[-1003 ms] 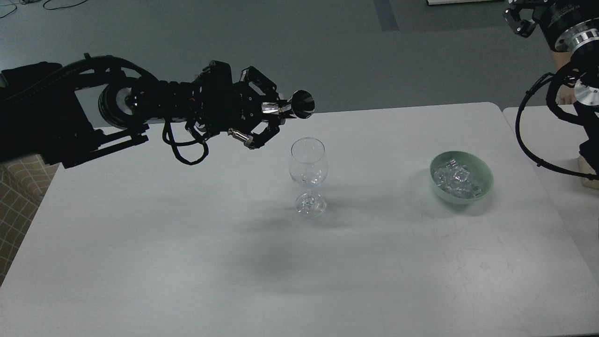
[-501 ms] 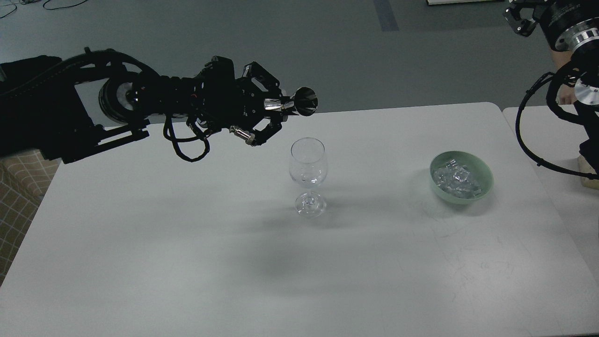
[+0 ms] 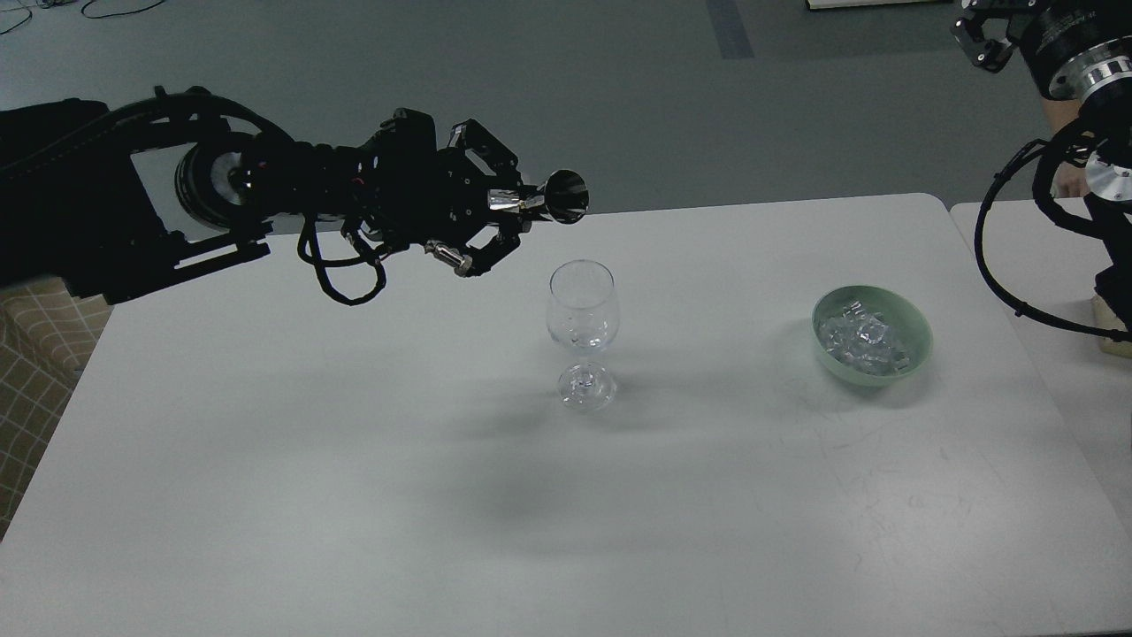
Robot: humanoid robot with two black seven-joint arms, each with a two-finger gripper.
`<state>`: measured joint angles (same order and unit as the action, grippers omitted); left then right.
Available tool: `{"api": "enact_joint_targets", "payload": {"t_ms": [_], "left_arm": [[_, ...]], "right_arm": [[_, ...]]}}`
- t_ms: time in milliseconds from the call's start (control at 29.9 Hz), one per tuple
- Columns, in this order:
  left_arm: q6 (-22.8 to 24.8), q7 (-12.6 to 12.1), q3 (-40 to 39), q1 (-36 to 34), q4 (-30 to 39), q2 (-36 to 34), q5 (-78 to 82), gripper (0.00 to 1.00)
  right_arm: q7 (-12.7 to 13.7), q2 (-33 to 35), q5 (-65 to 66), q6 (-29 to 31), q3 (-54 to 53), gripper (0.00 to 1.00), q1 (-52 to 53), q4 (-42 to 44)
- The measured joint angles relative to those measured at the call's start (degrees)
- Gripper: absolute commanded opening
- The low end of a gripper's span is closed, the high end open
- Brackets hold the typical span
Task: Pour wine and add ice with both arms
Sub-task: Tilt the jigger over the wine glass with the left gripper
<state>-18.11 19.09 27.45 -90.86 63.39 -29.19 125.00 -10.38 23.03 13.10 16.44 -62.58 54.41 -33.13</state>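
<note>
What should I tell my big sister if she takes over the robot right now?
Left gripper: shut on a small shiny metal cup, held on its side above and behind the wine glass.
Right gripper: high at the far right edge, holding nothing visible; open or shut cannot be told.
Wine glass: upright mid-table, looks nearly empty.
Ice: heaped in the pale green bowl, right of the glass.
Done: cup picked up.
Left: adding ice; whether wine was poured is unclear.
</note>
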Motion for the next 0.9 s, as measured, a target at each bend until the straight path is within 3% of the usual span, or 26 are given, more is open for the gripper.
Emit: {"api": "enact_joint_targets", "payload": {"t_ms": [903], "left_arm": [[-0.1, 2.6, 6.7, -6.2, 0.1, -0.7, 0.0, 0.14]], "right_arm": [[-0.1, -0.1, 0.0, 0.0, -0.1, 1.0, 0.0, 0.0]]}}
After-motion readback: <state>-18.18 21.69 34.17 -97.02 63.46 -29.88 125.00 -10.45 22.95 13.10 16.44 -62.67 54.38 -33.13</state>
